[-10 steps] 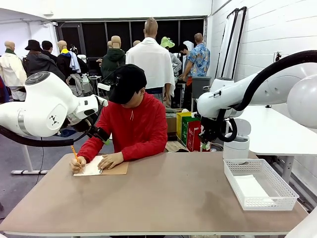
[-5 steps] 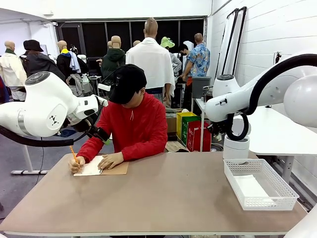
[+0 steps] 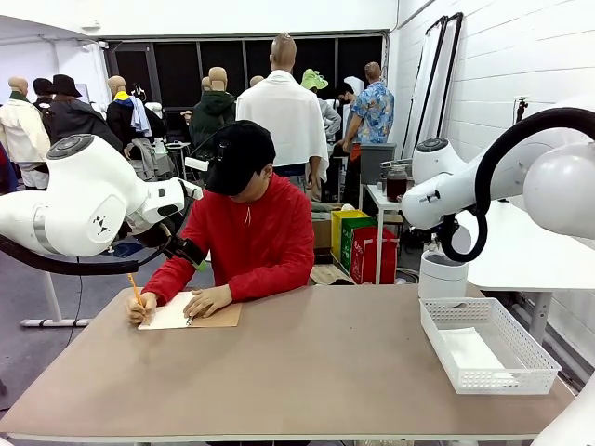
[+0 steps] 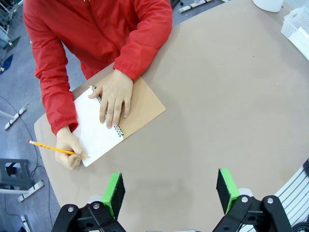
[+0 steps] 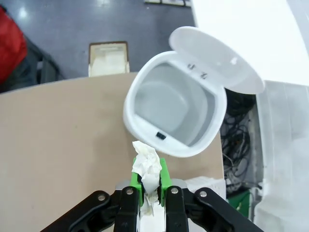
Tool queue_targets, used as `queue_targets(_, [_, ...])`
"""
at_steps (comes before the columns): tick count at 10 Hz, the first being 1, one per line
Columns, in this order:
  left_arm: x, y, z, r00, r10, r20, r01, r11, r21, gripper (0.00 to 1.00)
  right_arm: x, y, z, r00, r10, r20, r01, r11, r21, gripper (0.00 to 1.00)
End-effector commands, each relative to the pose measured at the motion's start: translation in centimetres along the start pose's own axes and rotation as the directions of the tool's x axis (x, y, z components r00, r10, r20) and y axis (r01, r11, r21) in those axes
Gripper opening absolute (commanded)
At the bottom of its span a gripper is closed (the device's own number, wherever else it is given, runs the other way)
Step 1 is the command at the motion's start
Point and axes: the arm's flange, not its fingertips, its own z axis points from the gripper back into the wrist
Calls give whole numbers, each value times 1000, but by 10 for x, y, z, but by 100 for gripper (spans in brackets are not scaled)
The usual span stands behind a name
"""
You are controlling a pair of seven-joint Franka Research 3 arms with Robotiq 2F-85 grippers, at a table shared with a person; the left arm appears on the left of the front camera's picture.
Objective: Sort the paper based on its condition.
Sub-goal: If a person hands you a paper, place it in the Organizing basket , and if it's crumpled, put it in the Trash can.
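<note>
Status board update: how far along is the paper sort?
Done: one flat sheet seems to lie in the basket. In hand: fingers of the right gripper pinch a wrinkled sheet near the open bin. To do: drop it; the person is writing on a notebook page; left gripper open.

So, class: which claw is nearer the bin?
Right. The right claw, gripping crumpled paper, hovers just short of the open bin; the left claw hangs near the notebook, across the table.

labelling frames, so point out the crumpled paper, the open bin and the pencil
crumpled paper [image 5: 146, 165], right wrist view, wrinkled upper end
open bin [image 5: 130, 116], right wrist view, left rim
pencil [image 4: 46, 146], left wrist view, middle of shaft
</note>
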Motion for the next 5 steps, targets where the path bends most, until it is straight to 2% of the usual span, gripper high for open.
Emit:
queue_targets(1, [0,1,0,1000,1,4,-1,1000,0,100,9,9,-22,996,-70,46,72,996,-49,6])
queue_targets(5, [0,1,0,1000,1,4,-1,1000,0,100,18,-5,-51,983,-142,118,154,983,-101,6])
